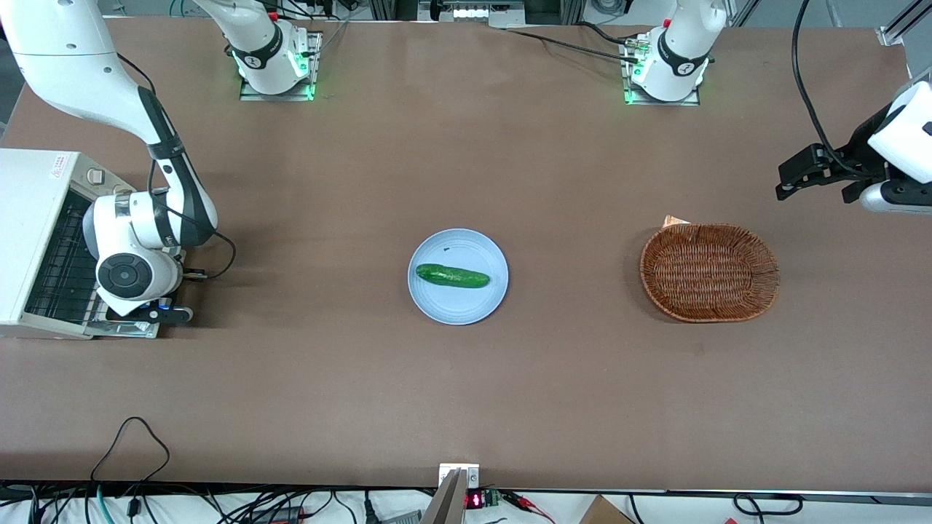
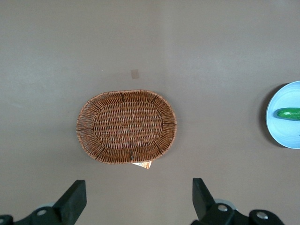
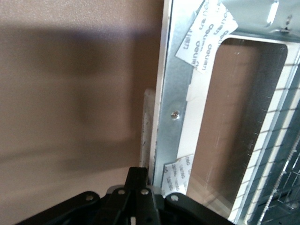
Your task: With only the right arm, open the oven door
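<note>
Black two-finger gripper on the white jointed right arm sits low at the outer edge of the silver metal-framed oven door, right by its pale bar handle. The gripper is together, not clamped around the bar.

The door with its dark glass window hangs out in front of the small white toaster oven, at the working arm's end of the big brown table. It looks tipped down nearly flat, maybe all the way. The wire rack inside shows, so the job seems almost done.

To finish well, the arm should go slowly and follow the door's round swing down, not pull straight out. Pulling hard could drag the light oven along the table.

Near the middle of the table is a round pale blue plate with a green cucumber on it. An oval brown wicker basket lies toward the parked arm's end.
</note>
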Robot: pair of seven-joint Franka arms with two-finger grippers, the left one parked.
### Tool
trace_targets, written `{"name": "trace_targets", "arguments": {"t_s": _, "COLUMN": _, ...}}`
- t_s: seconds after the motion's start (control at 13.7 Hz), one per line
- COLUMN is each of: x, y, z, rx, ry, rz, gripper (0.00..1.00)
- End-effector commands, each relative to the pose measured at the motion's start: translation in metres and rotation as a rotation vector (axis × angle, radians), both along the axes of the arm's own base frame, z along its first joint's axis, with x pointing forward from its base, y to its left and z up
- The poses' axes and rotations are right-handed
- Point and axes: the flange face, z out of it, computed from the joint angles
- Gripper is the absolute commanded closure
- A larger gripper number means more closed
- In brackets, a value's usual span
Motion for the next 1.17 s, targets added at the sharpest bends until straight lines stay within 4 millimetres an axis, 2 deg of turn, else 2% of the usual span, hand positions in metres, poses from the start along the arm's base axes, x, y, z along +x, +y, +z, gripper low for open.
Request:
{"name": "trace_targets", "arguments": {"t_s": 0.0, "x": -0.011, "y": -0.024, "z": -0.01, "rx": -0.034, "ry": 0.046, "rz": -0.02, "gripper": 0.96}}
{"name": "trace_targets", "arguments": {"t_s": 0.22, "x": -0.011, "y": -0.023, "z": -0.013, "rx": -0.033, "ry": 0.048, "rz": -0.019, "gripper": 0.93}}
{"name": "trace_targets", "arguments": {"t_s": 0.29, "x": -0.011, "y": -0.022, "z": -0.014, "rx": -0.025, "ry": 0.05, "rz": -0.026, "gripper": 0.84}}
{"name": "trace_targets", "arguments": {"t_s": 0.37, "x": -0.011, "y": -0.017, "z": -0.013, "rx": -0.002, "ry": 0.046, "rz": -0.048, "gripper": 0.29}}
{"name": "trace_targets", "arguments": {"t_s": 0.44, "x": -0.011, "y": -0.011, "z": -0.012, "rx": 0.008, "ry": 0.043, "rz": -0.053, "gripper": 0.01}}
{"name": "trace_targets", "arguments": {"t_s": 0.73, "x": -0.005, "y": 0.029, "z": 0.006, "rx": 0.036, "ry": 0.021, "rz": -0.005, "gripper": 0.01}}
{"name": "trace_targets", "arguments": {"t_s": 0.88, "x": -0.005, "y": 0.043, "z": 0.008, "rx": 0.031, "ry": -0.005, "rz": -0.047, "gripper": 0.01}}
{"name": "trace_targets", "arguments": {"t_s": 1.1, "x": -0.007, "y": 0.046, "z": 0.003, "rx": 0.032, "ry": -0.006, "rz": -0.056, "gripper": 0.01}}
